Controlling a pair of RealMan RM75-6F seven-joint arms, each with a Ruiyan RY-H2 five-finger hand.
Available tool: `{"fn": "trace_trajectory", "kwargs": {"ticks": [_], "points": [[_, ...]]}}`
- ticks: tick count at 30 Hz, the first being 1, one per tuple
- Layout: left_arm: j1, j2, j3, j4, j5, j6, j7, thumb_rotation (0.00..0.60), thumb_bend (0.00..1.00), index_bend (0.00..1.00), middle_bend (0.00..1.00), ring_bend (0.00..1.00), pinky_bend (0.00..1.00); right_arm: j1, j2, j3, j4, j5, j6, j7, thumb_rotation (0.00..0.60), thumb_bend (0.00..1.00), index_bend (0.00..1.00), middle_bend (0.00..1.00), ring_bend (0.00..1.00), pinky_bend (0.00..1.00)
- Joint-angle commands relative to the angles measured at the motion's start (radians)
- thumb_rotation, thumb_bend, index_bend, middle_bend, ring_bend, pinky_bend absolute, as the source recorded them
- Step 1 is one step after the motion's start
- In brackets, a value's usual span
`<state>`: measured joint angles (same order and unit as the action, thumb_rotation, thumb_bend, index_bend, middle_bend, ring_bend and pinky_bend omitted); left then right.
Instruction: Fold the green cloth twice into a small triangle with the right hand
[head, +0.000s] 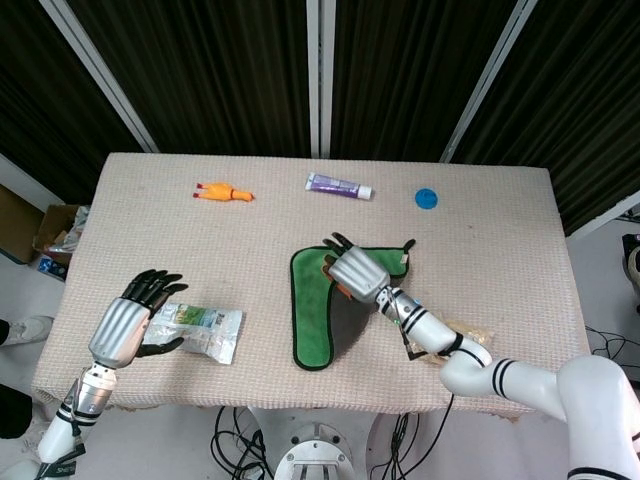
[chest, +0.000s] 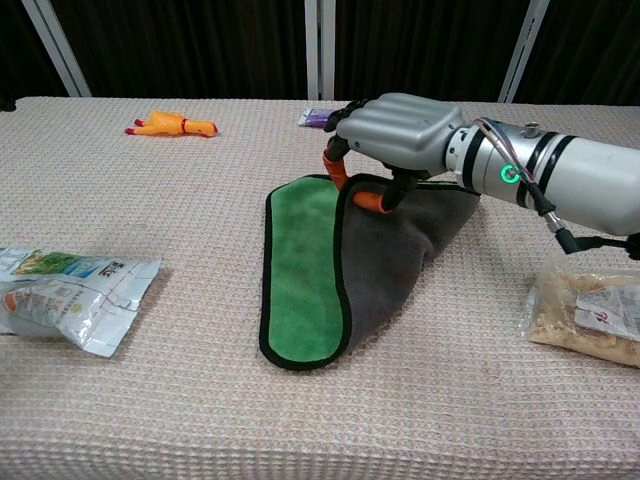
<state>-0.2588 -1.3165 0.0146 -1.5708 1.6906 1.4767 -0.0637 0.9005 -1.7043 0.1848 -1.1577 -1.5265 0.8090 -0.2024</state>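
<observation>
- The beige table (head: 500, 220) holds the green cloth (chest: 300, 270) just right of centre. The cloth lies partly turned over with its grey underside up, so the first fold looks underway and unfinished; the second fold remains.
- The right arm reaches in from four o'clock toward ten o'clock.
- The right hand (chest: 395, 135) hovers over the cloth's far edge, pinching a lifted corner.
- The left hand (head: 125, 322), fingers spread, hovers at eight o'clock beside a snack packet (head: 205, 330).
</observation>
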Motion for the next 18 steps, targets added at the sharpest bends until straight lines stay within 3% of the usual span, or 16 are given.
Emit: {"fn": "trace_trajectory", "kwargs": {"ticks": [1, 18], "points": [[0.001, 0.002, 0.000, -0.001, -0.001, 0.000, 0.000, 0.600, 0.00, 0.23, 0.17, 0.13, 0.13, 0.055, -0.057, 0.019, 0.082, 0.015, -0.035, 0.011, 0.600, 0.46, 0.74, 0.36, 0.10, 0.11], [0.007, 0.009, -0.001, -0.001, -0.016, -0.006, -0.006, 0.600, 0.00, 0.23, 0.17, 0.13, 0.13, 0.224, -0.226, -0.011, 0.396, -0.042, -0.061, 0.126, 0.600, 0.45, 0.74, 0.35, 0.10, 0.11]]}}
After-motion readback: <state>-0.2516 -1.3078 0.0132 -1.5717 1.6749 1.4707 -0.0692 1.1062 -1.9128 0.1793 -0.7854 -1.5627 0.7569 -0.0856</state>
